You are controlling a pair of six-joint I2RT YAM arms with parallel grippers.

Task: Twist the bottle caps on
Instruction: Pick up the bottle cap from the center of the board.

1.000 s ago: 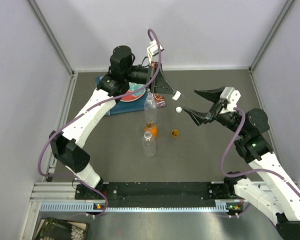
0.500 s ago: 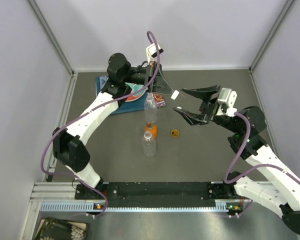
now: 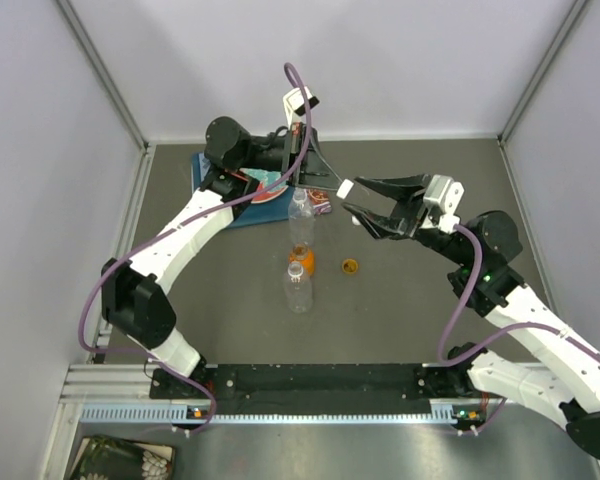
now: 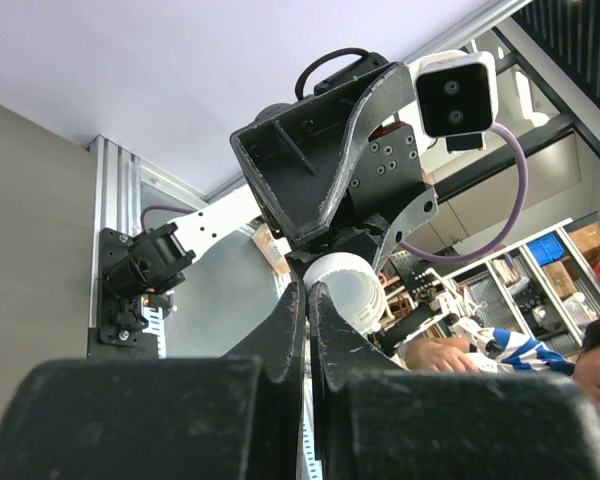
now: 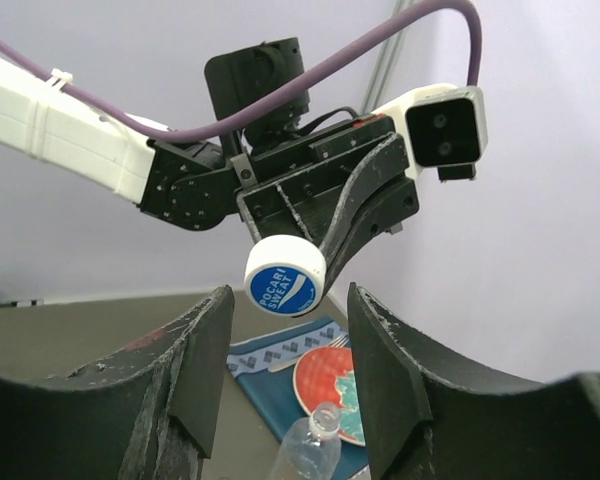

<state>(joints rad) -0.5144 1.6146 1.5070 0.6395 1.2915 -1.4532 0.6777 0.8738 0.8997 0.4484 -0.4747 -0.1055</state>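
On the dark grey table (image 3: 430, 320) three bottles stand in a short line. A slim clear plastic bottle (image 3: 300, 212) is farthest back, a squat orange bottle (image 3: 300, 263) is in the middle, and a second clear plastic bottle (image 3: 298, 288) is nearest. What they contain cannot be made out. A small orange-amber cap (image 3: 351, 266) lies just right of the orange bottle. Behind, a red-and-teal patterned plate (image 3: 272, 190) rests on a blue patterned cloth (image 3: 235, 212). The left end effector (image 3: 338, 184) is clamped on a white round plastic screw cap (image 3: 347, 188), held in the air right of the back bottle. The right end effector (image 3: 352, 198) has its jaws apart, one on each side of that cap; contact cannot be told. Only the right wrist view shows the cap's blue printed top and the back bottle's open neck. The left wrist view shows its ribbed white side and open underside.
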